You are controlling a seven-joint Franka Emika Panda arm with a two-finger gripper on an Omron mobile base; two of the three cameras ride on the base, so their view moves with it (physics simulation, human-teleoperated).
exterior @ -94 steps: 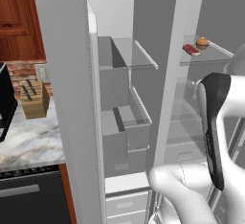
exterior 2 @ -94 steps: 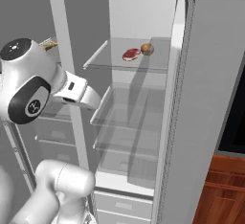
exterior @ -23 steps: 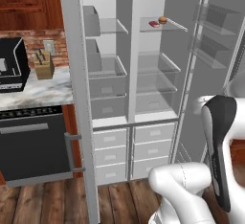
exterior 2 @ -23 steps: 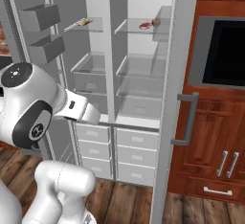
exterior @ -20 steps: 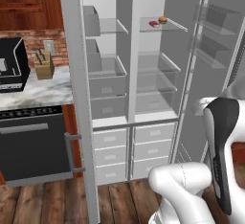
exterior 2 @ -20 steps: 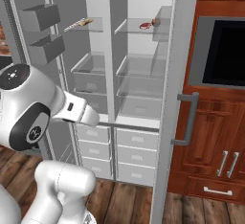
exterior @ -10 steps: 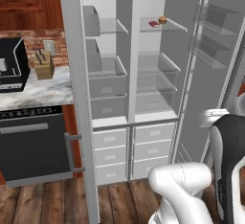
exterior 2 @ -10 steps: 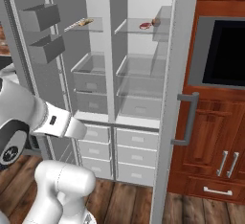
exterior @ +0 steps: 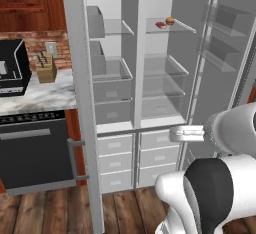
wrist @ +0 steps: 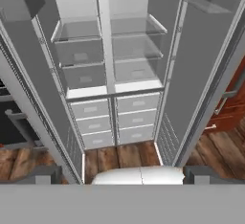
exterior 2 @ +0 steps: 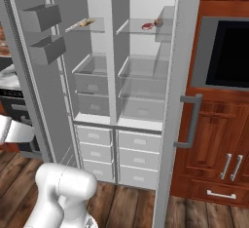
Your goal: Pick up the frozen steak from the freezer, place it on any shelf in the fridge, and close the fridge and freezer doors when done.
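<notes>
Matt grey doors (exterior: 79, 103) and smooth grey bins (exterior 2: 91, 83) surround clear, glassy shelves (exterior: 162, 26). The floor (exterior 2: 131, 207) is wood plank, the cabinets (exterior 2: 214, 139) glossy red-brown wood, the counter (exterior: 37, 94) pale veined marble.

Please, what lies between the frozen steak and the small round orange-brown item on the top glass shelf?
Nothing lies there. In the left base view the frozen steak and the round orange-brown item rest close together on the top shelf, with bare glass between them.
</notes>
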